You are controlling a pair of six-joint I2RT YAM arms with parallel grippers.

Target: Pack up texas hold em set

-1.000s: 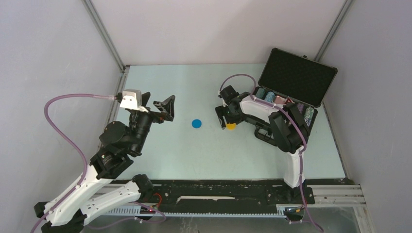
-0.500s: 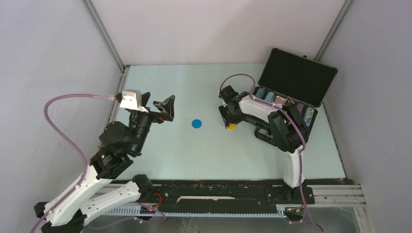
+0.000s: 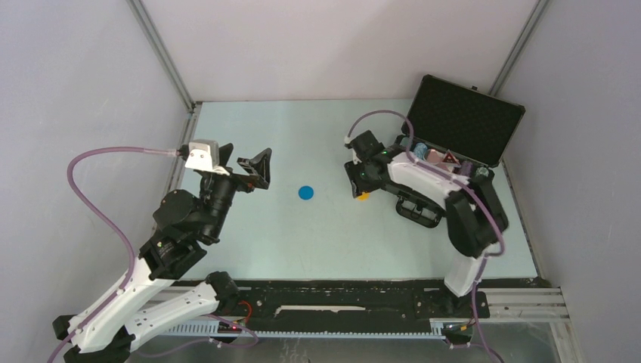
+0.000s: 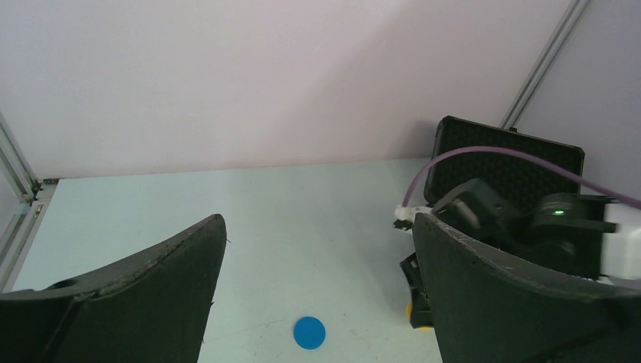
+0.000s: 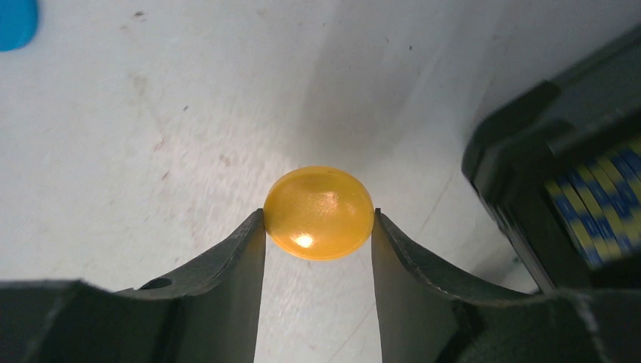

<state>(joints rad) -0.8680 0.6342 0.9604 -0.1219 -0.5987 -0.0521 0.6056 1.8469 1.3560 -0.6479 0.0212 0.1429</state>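
Note:
The black case (image 3: 462, 119) of the texas hold em set stands open at the back right, its foam lid up. Striped chips (image 3: 418, 149) and a red triangle (image 3: 450, 157) show in it behind the right arm. A yellow disc (image 5: 318, 212) sits pinched between the tips of my right gripper (image 5: 318, 221), which is shut on it just left of the case wall (image 5: 529, 151). From above, the yellow disc (image 3: 363, 196) peeks out under the right gripper (image 3: 361, 189). A blue disc (image 3: 305, 193) lies flat mid-table. My left gripper (image 3: 257, 168) hovers open, empty, left of it.
In the left wrist view the blue disc (image 4: 309, 332) lies on the table between and beyond the wide fingers of the left gripper (image 4: 317, 223), with the case (image 4: 505, 162) far right. Blue-and-yellow chips (image 5: 597, 204) show inside the case. Grey walls enclose the table.
The right gripper has closed on the yellow disc and swung a little right, toward the case, the arm's elbow moving right too. The left arm and the blue disc stayed put.

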